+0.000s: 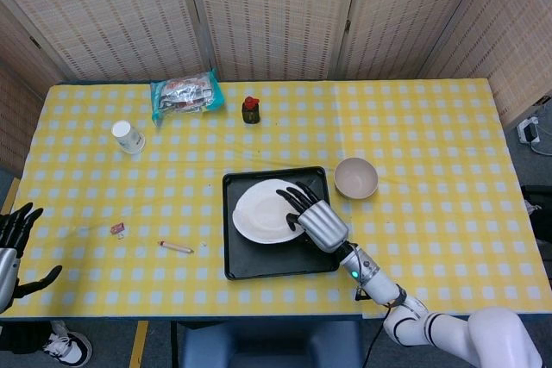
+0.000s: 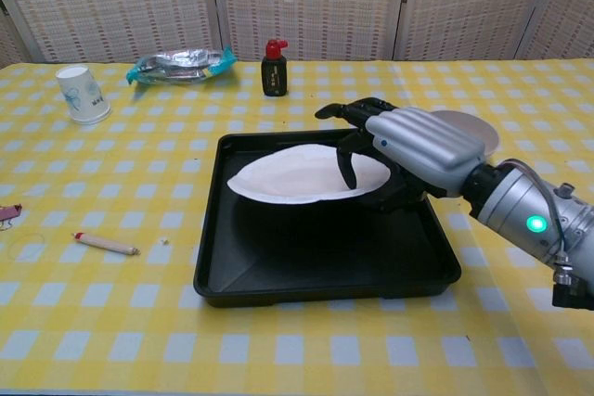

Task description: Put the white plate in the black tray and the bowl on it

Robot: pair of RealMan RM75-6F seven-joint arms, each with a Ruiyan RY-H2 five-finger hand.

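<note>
My right hand (image 1: 312,219) (image 2: 413,144) holds the white plate (image 1: 263,210) (image 2: 297,176) by its right rim, fingers over the top. The plate hangs low over the black tray (image 1: 250,256) (image 2: 278,266), tilted a little, and I cannot tell whether it touches the tray floor. The beige bowl (image 1: 355,177) stands on the table just right of the tray; in the chest view only its rim (image 2: 475,127) shows behind the hand. At the table's lower left edge my left hand (image 1: 12,243) is open and holds nothing.
A small dark bottle with a red cap (image 1: 250,109) (image 2: 273,69) stands behind the tray. A snack packet (image 1: 184,94) and a paper cup (image 1: 128,136) sit at the back left. A crayon-like stick (image 1: 175,247) and a small binder clip lie left of the tray.
</note>
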